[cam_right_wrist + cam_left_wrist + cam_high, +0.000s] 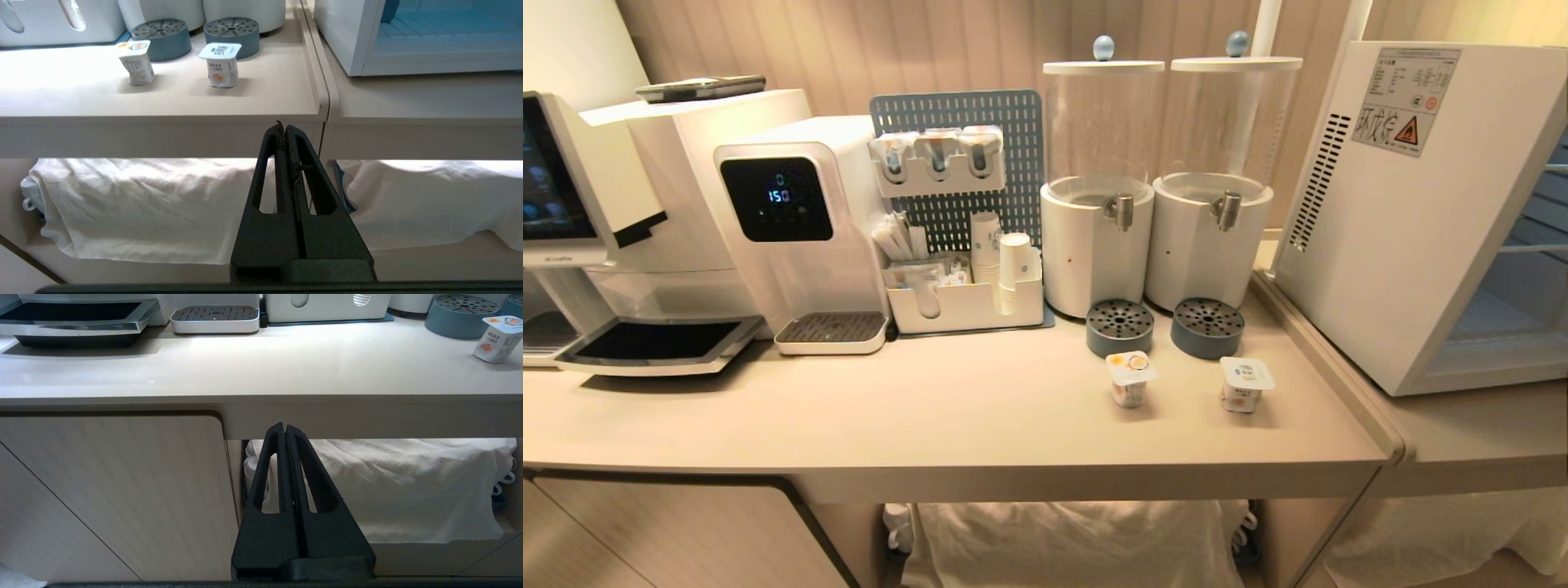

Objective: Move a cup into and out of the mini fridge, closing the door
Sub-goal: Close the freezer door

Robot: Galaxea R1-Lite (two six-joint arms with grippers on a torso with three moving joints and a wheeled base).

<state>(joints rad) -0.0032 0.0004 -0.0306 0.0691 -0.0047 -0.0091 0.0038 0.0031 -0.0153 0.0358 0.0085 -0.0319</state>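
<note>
On the worktop (pixel 947 425), two small sealed cups are stood upright and apart in front of the grey drip trays: the left cup (pixel 1130 379) and the right cup (pixel 1245 384). The mini fridge (pixel 1413 212) is set to their right on the adjoining, slightly lower surface; its interior with wire shelves is exposed, so it is judged to stand open, though the door itself cannot be made out.

Neither arm is seen from the head. Each pincer is held low, below the worktop edge and level with the cloth-draped shelf. The left pincer (pixel 284 428) is pressed together and holds nothing; the right pincer (pixel 282 128) is likewise pressed together and empty.

From the right pincer, the right cup (pixel 220 64) lies up and ahead, a little toward the robot's left, its axis vertical. The right arm is judged nearer to both cup and fridge.
</note>
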